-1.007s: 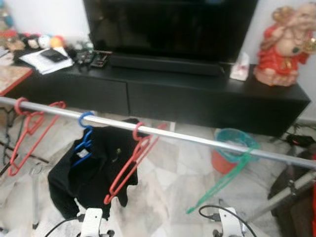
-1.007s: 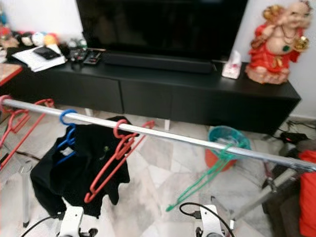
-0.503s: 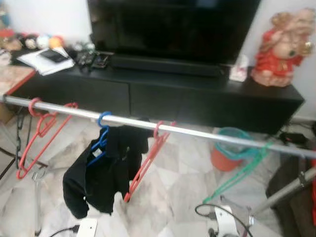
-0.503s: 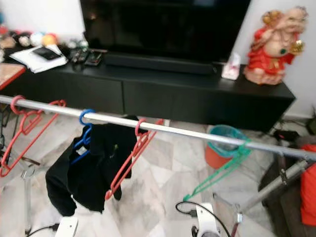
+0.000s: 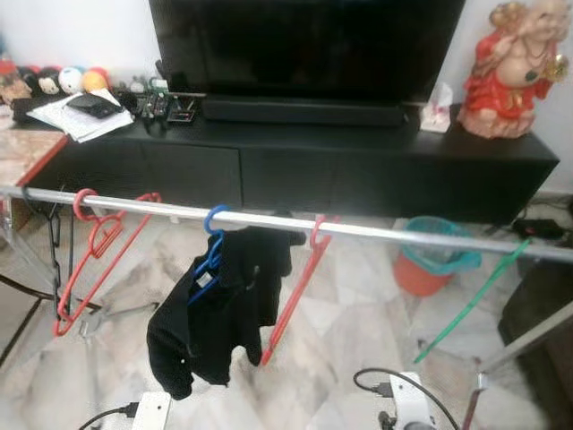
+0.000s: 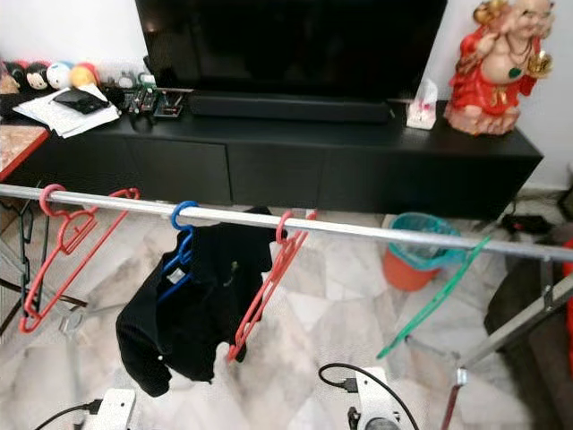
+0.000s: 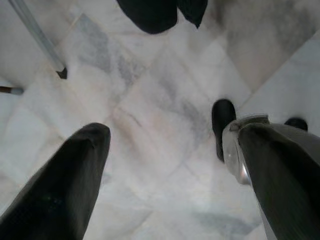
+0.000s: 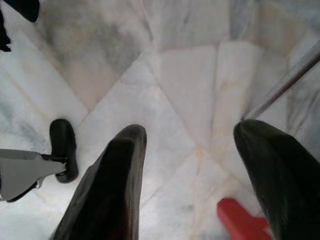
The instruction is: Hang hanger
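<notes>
A silver rail point(image 5: 376, 231) crosses in front of me. A red hanger point(image 5: 94, 255) hangs near its left end. Beside it a blue hanger point(image 5: 210, 246) carries a black shirt point(image 5: 219, 313). Another red hanger point(image 5: 295, 287) hangs at the middle and a green hanger point(image 5: 470, 300) far right. My left gripper point(image 7: 172, 130) is open over the marble floor with nothing between its fingers. My right gripper point(image 8: 192, 131) is also open and empty, low over the floor.
Behind the rail stands a long black TV cabinet point(image 5: 358, 170) with a red statue point(image 5: 510, 72) on its right end. An orange bucket point(image 5: 434, 264) sits on the floor at right. A rack leg point(image 5: 537, 336) slants at right. A red object point(image 8: 245, 222) lies near my right gripper.
The whole picture has shifted and sharpened: the camera moved, so the rail now sits farther off and more level. All hangers stay on the rail; the green one swings.
</notes>
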Robot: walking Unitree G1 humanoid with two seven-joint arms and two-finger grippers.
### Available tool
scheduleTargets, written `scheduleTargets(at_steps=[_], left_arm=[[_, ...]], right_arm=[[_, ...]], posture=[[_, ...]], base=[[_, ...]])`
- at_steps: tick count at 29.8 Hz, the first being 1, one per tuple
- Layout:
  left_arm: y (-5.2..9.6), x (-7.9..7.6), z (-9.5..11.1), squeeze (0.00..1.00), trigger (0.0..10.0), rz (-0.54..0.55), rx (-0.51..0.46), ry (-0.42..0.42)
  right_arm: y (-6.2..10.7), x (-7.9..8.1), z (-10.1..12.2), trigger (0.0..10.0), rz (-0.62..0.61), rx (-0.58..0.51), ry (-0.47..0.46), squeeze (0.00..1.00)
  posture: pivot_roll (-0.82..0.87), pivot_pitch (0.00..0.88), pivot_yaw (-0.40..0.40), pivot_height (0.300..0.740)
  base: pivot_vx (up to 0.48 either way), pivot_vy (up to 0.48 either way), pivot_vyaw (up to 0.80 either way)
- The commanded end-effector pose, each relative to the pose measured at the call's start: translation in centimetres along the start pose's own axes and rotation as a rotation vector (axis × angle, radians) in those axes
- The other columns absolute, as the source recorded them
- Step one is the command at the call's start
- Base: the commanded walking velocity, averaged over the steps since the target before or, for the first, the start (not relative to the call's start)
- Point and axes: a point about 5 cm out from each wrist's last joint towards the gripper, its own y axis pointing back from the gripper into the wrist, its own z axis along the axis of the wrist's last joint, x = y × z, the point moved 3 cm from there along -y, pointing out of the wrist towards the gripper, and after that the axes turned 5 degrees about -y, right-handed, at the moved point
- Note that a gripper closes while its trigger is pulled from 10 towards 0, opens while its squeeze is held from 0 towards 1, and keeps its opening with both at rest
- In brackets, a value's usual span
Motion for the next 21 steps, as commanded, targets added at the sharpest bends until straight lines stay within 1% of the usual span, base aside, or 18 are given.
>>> scheduleTargets(at_steps=[1,6,21], left_arm=[[0.08,0.28,-0.46,0.0,10.0,0.006,0.017,-0.012],[0.09,0.21,-0.6,0.0,10.0,0.006,0.02,-0.01],[0.01,0.0,-0.09,0.0,10.0,0.0,0.003,-0.023]], right_arm=[[-0.01,0.26,0.17,10.0,0.004,-0.002,-0.014,0.0],[-0.01,0.28,0.18,10.0,0.006,-0.002,-0.013,0.0],[-0.01,0.37,0.14,10.0,0.007,-0.002,-0.014,0.0]], posture=[[0.03,0.0,-0.015,0.74],[0.03,0.0,-0.015,0.74],[0.04,0.0,-0.014,0.74]], base=[[0.0,0.285,0.0],[0.0,0.274,0.0],[0.0,0.0,0.0]])
